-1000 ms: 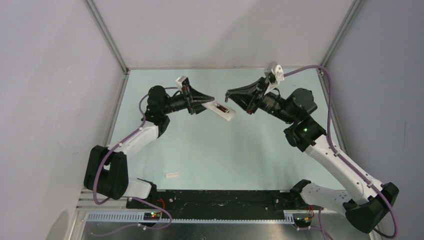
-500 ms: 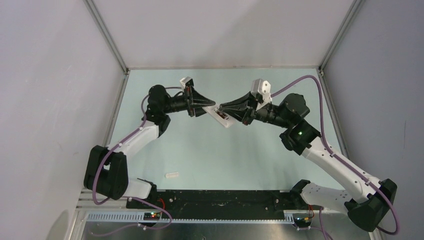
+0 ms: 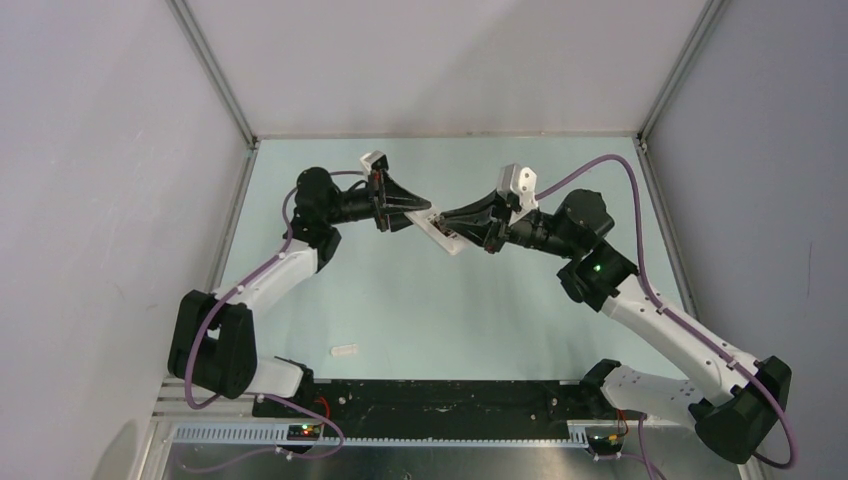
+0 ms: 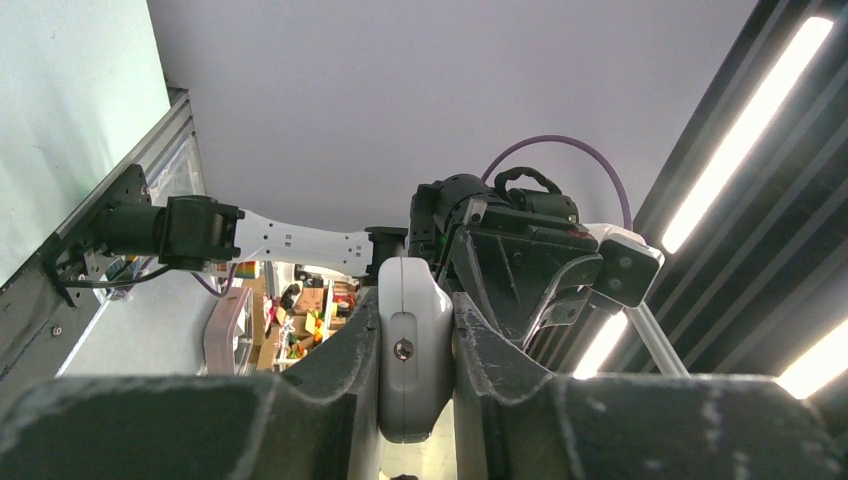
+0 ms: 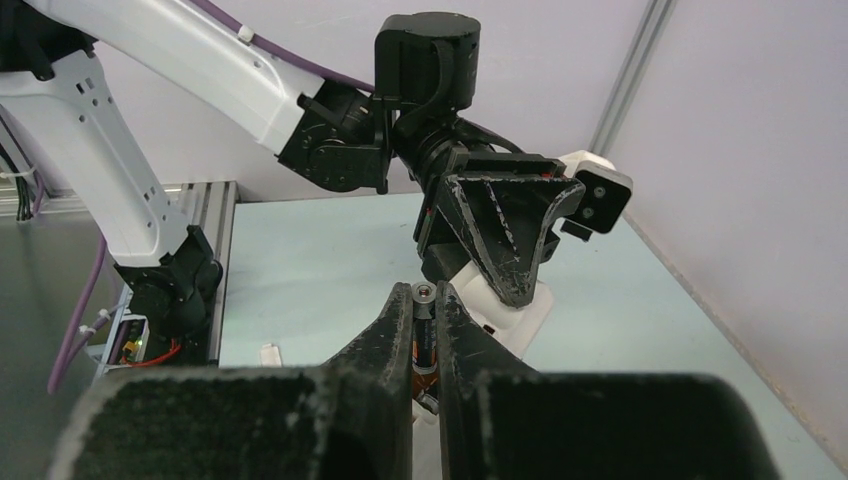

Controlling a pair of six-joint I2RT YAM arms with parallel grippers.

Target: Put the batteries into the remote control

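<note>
My left gripper [image 3: 404, 208] is shut on the white remote control [image 3: 441, 232] and holds it in the air above the middle of the table, its brownish recess facing up. In the left wrist view the remote's end [image 4: 414, 345] sits between the two fingers. My right gripper [image 3: 447, 219] is shut on a dark battery [image 5: 423, 335], its metal tip showing between the fingertips. The battery is at the remote's [image 5: 518, 312] recess, which the fingers mostly hide. A second battery is not clearly in view.
A small flat white cover strip [image 3: 344, 351] lies on the pale green table [image 3: 420, 310] near the front left; it also shows in the right wrist view [image 5: 268, 354]. Grey walls stand on three sides.
My right gripper has moved left and down from beside the remote to its recess, carrying the battery. My left gripper has held the remote almost still.
</note>
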